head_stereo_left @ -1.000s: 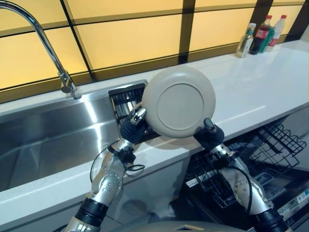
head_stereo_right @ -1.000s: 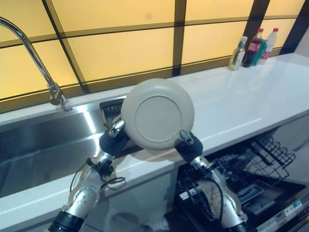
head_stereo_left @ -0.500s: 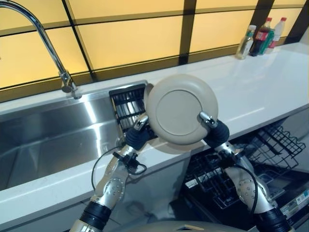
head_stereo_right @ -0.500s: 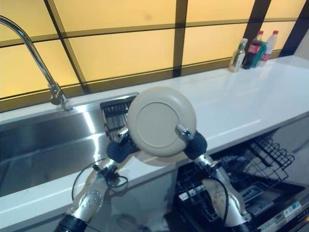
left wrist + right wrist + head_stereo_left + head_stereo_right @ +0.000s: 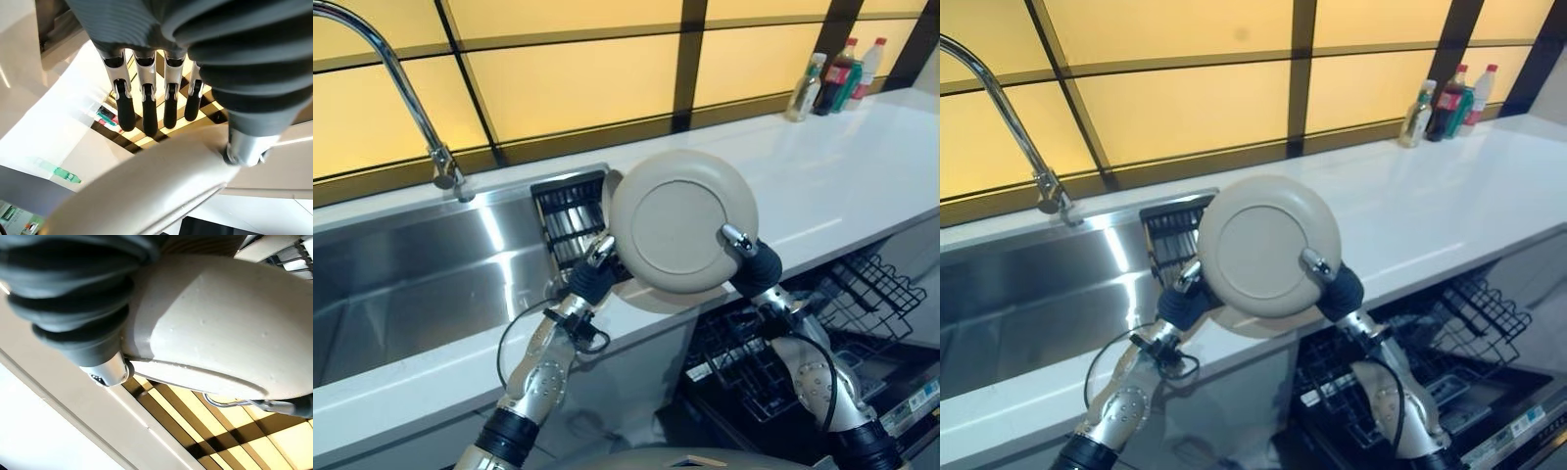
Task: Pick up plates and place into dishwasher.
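Observation:
A round beige plate (image 5: 680, 223) stands on edge in the air over the counter's front edge, its underside facing me. My left hand (image 5: 592, 279) grips its lower left rim, thumb on the near face. In the left wrist view its fingers (image 5: 146, 107) run straight behind the plate (image 5: 146, 191). My right hand (image 5: 754, 266) pinches the lower right rim, thumb over the near face and fingers hidden behind. The right wrist view has the plate (image 5: 220, 323) pressed against that thumb (image 5: 110, 372).
A steel sink (image 5: 401, 284) with a tall faucet (image 5: 382, 59) lies to the left, a dark dish rack (image 5: 570, 211) at its right end. The white counter (image 5: 842, 166) carries bottles (image 5: 832, 73) at the far right. The open dishwasher's wire rack (image 5: 842, 304) sits below right.
Since a second ago the plate has come down and slightly right with my left hand, while my right hand has risen a little. My right thumb has moved up over its near face. Little differs over the last half second.

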Robot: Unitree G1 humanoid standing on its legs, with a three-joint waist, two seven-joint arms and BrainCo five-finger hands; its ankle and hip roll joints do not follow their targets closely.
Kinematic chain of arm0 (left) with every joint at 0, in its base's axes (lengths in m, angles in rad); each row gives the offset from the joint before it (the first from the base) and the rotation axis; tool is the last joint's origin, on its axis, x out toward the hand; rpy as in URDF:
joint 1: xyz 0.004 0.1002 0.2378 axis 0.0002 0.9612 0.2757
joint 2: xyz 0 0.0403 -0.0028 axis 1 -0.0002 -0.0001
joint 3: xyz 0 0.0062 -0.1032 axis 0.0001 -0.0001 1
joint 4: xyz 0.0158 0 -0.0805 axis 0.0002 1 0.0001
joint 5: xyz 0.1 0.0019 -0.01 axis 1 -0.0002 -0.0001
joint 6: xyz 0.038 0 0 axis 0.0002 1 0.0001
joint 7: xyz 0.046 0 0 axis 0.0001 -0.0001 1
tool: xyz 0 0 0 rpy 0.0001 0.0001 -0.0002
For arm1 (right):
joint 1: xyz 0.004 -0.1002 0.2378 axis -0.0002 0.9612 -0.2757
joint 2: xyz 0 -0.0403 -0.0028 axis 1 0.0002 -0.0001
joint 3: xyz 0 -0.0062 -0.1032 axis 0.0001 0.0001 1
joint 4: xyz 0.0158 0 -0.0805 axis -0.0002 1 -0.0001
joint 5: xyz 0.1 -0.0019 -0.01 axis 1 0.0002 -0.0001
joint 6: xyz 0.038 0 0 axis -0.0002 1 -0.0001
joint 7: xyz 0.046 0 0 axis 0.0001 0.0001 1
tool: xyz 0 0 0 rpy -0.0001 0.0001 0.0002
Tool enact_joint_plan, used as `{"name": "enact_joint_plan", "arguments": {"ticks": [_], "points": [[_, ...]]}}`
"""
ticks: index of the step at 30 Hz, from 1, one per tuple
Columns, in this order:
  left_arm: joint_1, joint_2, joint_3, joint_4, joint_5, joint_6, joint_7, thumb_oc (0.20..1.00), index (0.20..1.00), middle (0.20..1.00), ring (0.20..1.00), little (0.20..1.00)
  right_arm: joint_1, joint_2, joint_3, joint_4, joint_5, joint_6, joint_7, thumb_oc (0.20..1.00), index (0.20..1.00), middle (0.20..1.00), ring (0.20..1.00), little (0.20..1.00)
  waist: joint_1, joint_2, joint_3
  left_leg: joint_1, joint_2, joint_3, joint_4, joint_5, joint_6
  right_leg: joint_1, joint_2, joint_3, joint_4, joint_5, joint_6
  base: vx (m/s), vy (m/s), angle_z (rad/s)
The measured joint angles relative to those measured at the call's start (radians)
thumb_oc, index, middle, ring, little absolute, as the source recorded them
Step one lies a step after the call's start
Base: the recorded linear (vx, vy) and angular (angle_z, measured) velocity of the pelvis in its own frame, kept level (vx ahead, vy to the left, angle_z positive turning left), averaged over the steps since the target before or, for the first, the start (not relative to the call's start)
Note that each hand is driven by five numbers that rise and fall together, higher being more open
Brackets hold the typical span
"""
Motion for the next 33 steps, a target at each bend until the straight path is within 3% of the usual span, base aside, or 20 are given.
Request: {"name": "enact_joint_plan", "arguments": {"ticks": [6,10,19,25,33], "points": [[-0.052,0.011,0.004,-0.081,-0.001,0.024,0.082,1.000,1.000,1.000,1.000,1.000,0.023,0.078,-0.055,0.019,-0.029,-0.136,-0.139,0.200,0.200,0.200,0.200,0.200,-0.046,0.003,0.000,0.003,-0.002,0.027,0.000,0.002,-0.003,-0.014,0.000,0.027,0.011,0.004,0.005,-0.04,0.009,-0.13],[-0.119,0.000,0.000,-0.109,-0.011,0.044,0.109,1.000,1.000,1.000,1.000,1.000,0.039,0.095,-0.078,0.087,-0.131,-0.202,-0.241,0.200,0.200,0.200,0.200,0.200,-0.082,0.012,0.003,0.012,-0.003,0.052,0.000,-0.001,0.000,-0.017,-0.001,0.053,0.011,0.008,0.010,-0.02,0.002,-0.17],[-0.150,-0.045,-0.163,-0.170,-0.022,0.079,0.091,1.000,1.000,1.000,1.000,1.000,0.038,0.112,-0.104,0.210,-0.211,-0.279,-0.417,0.200,0.200,0.200,0.200,0.200,-0.115,0.040,0.010,0.018,-0.002,0.084,-0.001,-0.013,0.003,-0.031,0.003,0.085,0.014,0.009,0.013,-0.02,-0.015,-0.10],[-0.139,-0.021,-0.169,-0.171,-0.028,0.075,0.088,1.000,1.000,1.000,1.000,1.000,0.034,0.143,-0.157,0.294,-0.316,-0.290,-0.581,0.200,0.200,0.200,0.200,0.200,-0.127,0.044,0.011,0.019,-0.003,0.090,-0.001,-0.016,0.004,-0.031,0.001,0.090,0.014,0.010,0.014,0.02,-0.021,-0.02],[-0.064,-0.004,-0.186,-0.171,-0.091,0.111,-0.004,1.000,1.000,1.000,1.000,1.000,-0.052,0.129,-0.209,0.406,-0.441,-0.293,-0.640,0.200,0.200,0.200,0.200,0.200,-0.098,0.036,0.017,0.018,-0.003,0.089,-0.001,-0.016,0.004,-0.033,0.001,0.089,0.020,0.010,0.014,0.00,-0.026,0.00]]}}
